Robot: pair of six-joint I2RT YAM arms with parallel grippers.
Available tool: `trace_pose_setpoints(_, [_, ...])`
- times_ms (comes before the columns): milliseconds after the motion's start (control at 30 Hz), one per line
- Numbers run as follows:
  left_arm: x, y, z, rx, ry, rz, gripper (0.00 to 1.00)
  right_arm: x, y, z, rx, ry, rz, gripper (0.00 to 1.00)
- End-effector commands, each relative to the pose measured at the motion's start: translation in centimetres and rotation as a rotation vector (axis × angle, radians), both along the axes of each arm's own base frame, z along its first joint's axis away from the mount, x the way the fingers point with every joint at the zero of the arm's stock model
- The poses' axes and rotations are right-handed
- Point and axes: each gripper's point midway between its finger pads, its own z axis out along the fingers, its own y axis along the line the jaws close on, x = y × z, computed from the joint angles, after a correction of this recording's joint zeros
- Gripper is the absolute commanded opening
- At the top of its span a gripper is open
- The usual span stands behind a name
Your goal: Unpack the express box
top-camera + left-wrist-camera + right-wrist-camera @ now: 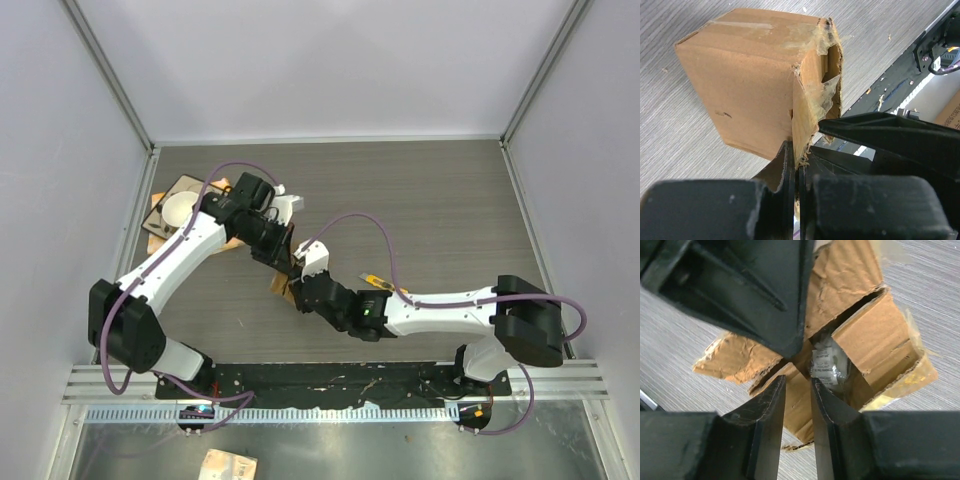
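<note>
Left gripper (796, 162) clamped tight on torn flap edge of express box (745, 85). Box hangs above table (450, 200) between my arms. Right gripper (797, 387) nearly closed over opening, can't tell if pinching anything. Worry: ragged flap rips under hard pull, box drops, packet (827, 362) spills.

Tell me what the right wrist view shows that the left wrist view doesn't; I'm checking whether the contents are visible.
Only the right wrist: the express box with flaps spread, and a clear packet with a white printed slip inside. Only the left wrist: the box's closed outer walls, torn tape, and a flap edge pinched in the shut left gripper. Both: the brown cardboard, the grey table and the left gripper.
</note>
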Motion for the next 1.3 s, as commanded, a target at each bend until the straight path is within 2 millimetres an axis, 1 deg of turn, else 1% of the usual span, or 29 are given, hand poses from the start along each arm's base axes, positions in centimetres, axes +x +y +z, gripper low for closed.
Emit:
trace_pose_setpoints(0, [-0.7, -0.6, 1.8, -0.065, -0.031, -0.019, 0.0, 2.0, 0.1, 2.1, 0.185, 0.005, -0.14, 0.36])
trace_pose_setpoints(67, [-1.0, -0.7, 1.9, -0.074, -0.021, -0.023, 0.0, 2.7, -0.8, 2.0, 0.217, 0.023, -0.199, 0.41])
trace_pose_setpoints(100, [-1.0, -0.7, 2.0, -0.077, -0.021, -0.023, 0.0, 3.4, -1.8, 1.6, 0.223, 0.025, -0.243, 0.43])
trace_pose_setpoints(167, [-1.2, -0.8, 2.1, -0.082, -0.013, -0.024, 0.0, 3.9, -2.6, 1.5, 0.271, 0.056, -0.289, 0.46])
trace_pose_setpoints(200, [-1.2, -0.8, 2.2, -0.086, -0.013, -0.025, 0.0, 4.4, -3.3, 1.1, 0.272, 0.066, -0.317, 0.48])
trace_pose_setpoints(267, [-1.4, -1.0, 2.3, -0.099, 0.0, -0.026, 0.0, 4.7, -3.6, 0.4, 0.265, 0.088, -0.334, 0.49])
trace_pose_setpoints(300, [-1.5, -1.1, 2.5, -0.106, 0.006, -0.028, 0.0, 4.9, -3.3, 0.6, 0.264, 0.088, -0.334, 0.49])
trace_pose_setpoints(367, [-1.7, -1.3, 2.6, -0.119, 0.018, -0.028, 0.0, 5.1, -3.4, -0.2, 0.218, 0.09, -0.353, 0.52])
trace_pose_setpoints(500, [-2.5, -2.0, 3.0, -0.167, 0.067, -0.049, 0.0, 5.3, -2.5, 0.5, 0.277, 0.08, -0.338, 0.59])
trace_pose_setpoints(533, [-2.6, -2.1, 3.2, -0.179, 0.074, -0.056, 0.0, 5.5, -1.8, 1.6, 0.33, 0.063, -0.323, 0.6])
trace_pose_setpoints(600, [-2.8, -2.3, 3.2, -0.196, 0.088, -0.064, 0.0, 5.5, -1.3, 1.7, 0.355, 0.055, -0.298, 0.63])
trace_pose_setpoints(633, [-3.0, -2.5, 3.4, -0.209, 0.1, -0.071, 0.0, 5.6, -0.9, 2.4, 0.383, 0.038, -0.287, 0.64])
trace_pose_setpoints(700, [-3.0, -2.7, 3.8, -0.225, 0.104, -0.081, 0.0, 5.7, -0.8, 2.2, 0.395, 0.034, -0.29, 0.69])
trace_pose_setpoints(733, [-3.1, -2.9, 4.0, -0.241, 0.11, -0.088, 0.0, 5.8, -0.5, 2.7, 0.439, 0.029, -0.288, 0.7])
trace_pose_setpoints(767, [-3.2, -3.1, 4.3, -0.25, 0.113, -0.092, 0.0, 5.8, -0.4, 2.6, 0.459, 0.026, -0.285, 0.72])
trace_pose_setpoints(833, [-3.3, -3.5, 5.0, -0.283, 0.12, -0.104, 0.0, 5.9, -0.4, 1.4, 0.465, 0.036, -0.302, 0.75])
trace_pose_setpoints(900, [-3.3, -3.8, 5.5, -0.307, 0.124, -0.113, 0.0, 6.3, 0.1, 1.0, 0.478, 0.056, -0.331, 0.75])
trace_pose_setpoints(967, [-3.5, -4.2, 5.9, -0.335, 0.14, -0.123, 0.0, 6.3, 1.2, 0.5, 0.514, 0.066, -0.311, 0.73])
trace_pose_setpoints(1000, [-3.5, -4.3, 6.0, -0.344, 0.147, -0.126, 0.0, 6.2, 2.0, 0.5, 0.529, 0.079, -0.29, 0.72])
trace_pose_setpoints(1033, [-3.6, -4.3, 6.1, -0.351, 0.154, -0.128, 0.0, 6.3, 2.7, 0.9, 0.558, 0.079, -0.272, 0.67])
trace_pose_setpoints(1067, [-3.6, -4.4, 6.1, -0.358, 0.164, -0.132, 0.0, 6.3, 3.3, -0.1, 0.548, 0.092, -0.267, 0.64])
trace_pose_setpoints(1100, [-3.6, -4.5, 6.1, -0.358, 0.166, -0.133, 0.0, 6.3, 4.1, 0.3, 0.572, 0.103, -0.248, 0.61])
trace_pose_setpoints(1133, [-3.7, -4.5, 5.9, -0.358, 0.174, -0.133, 0.0, 6.4, 4.6, 0.9, 0.609, 0.101, -0.239, 0.57])
trace_pose_setpoints(1200, [-3.9, -4.5, 5.8, -0.363, 0.187, -0.138, 0.0, 6.5, 4.9, 0.7, 0.651, 0.112, -0.231, 0.54])
trace_pose_setpoints(1233, [-4.1, -4.4, 5.6, -0.364, 0.197, -0.137, 0.0, 6.7, 5.3, 1.4, 0.695, 0.111, -0.211, 0.49])
trace_pose_setpoints(1267, [-4.1, -4.5, 5.6, -0.368, 0.201, -0.139, 0.0, 6.9, 5.4, 1.5, 0.706, 0.112, -0.207, 0.46])
